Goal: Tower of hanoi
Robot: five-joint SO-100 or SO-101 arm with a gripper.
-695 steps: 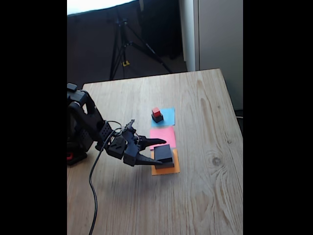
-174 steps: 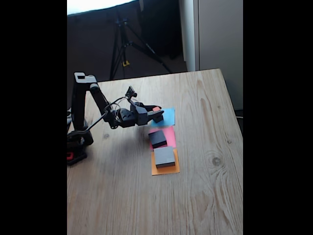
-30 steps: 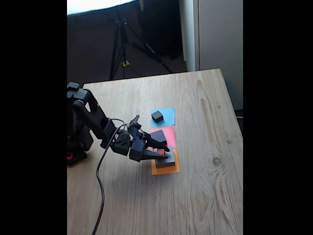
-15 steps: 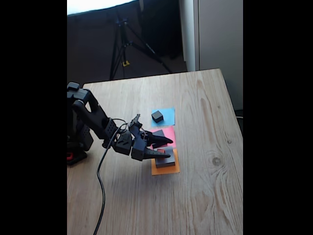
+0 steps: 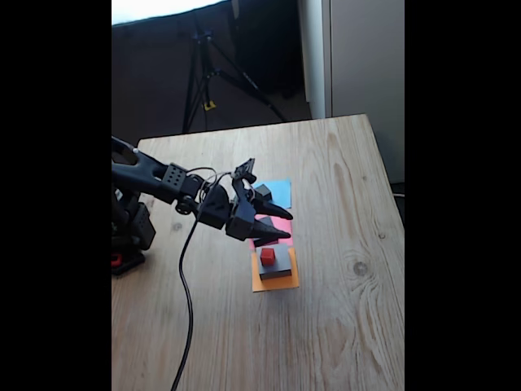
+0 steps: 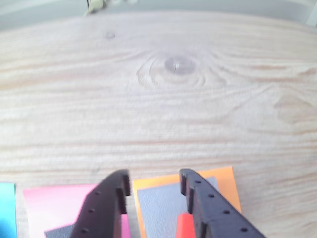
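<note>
Four blocks make up the set, and they sit on a wooden table (image 5: 342,309). Going left to right in the fixed view, the black arm reaches out from the left edge and its gripper (image 5: 281,225) hangs above the pink paper square (image 5: 282,223), jaws apart and holding nothing. Just in front of the fingertips, the largest dark grey block (image 5: 278,262) lies flat on the orange paper square (image 5: 274,283), with the tiny red cube (image 5: 267,257) resting on its top near the left side. Both are squat squares with no clear long axis, edges roughly in line with the paper. A small black block (image 5: 263,191) sits further back on the blue paper square (image 5: 282,192). The middle block on the pink paper is mostly hidden behind the fingers. In the wrist view, the parted fingers (image 6: 101,206) frame the grey block.
</note>
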